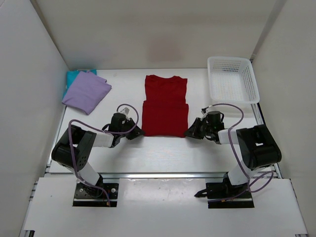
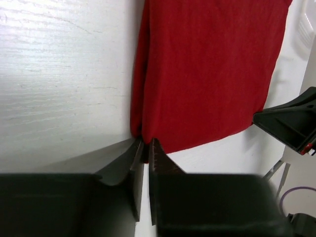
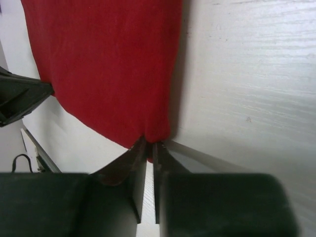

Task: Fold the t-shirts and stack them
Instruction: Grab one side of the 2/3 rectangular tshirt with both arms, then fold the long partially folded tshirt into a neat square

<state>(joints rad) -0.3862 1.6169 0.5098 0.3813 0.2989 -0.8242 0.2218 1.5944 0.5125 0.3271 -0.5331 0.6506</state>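
Centre frame, your left gripper (image 1: 138, 132) is pinched nearly closed on the lower-left corner of the red t-shirt (image 1: 165, 106). Your right gripper (image 1: 189, 133) nips the lower-right corner likewise.

Red t-shirt (image 1: 165, 106), lavender t-shirt (image 1: 86, 92), teal t-shirt (image 1: 74, 76) are plain.

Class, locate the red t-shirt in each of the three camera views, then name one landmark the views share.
Top external: red t-shirt mid-picture, between left end effector and right end effector.
Left wrist: upper centre and right, its corner pinched in the left end effector.
Right wrist: upper left, its corner pinched in the right end effector.
Shared landmark: the shirt's near hem.
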